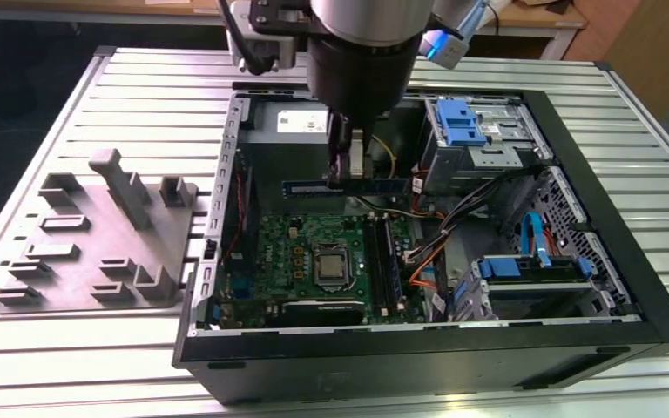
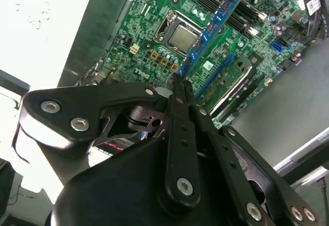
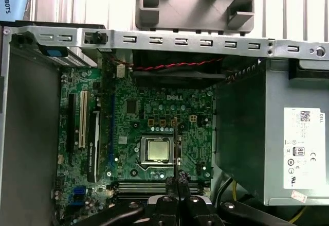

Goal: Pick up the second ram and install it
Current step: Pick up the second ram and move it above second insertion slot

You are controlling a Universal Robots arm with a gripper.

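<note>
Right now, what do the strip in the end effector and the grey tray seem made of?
The second ram, clamped in the end effector, looks like rigid blue-green circuit board, matte, carrying black chips. The grey tray looks like moulded plastic: dull, uniform, rounded edges; painted metal can't be excluded.

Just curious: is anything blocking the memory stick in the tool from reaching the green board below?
Nothing visible does. The second ram, clamped in the tool, hangs above the motherboard with only open air beneath it.
</note>
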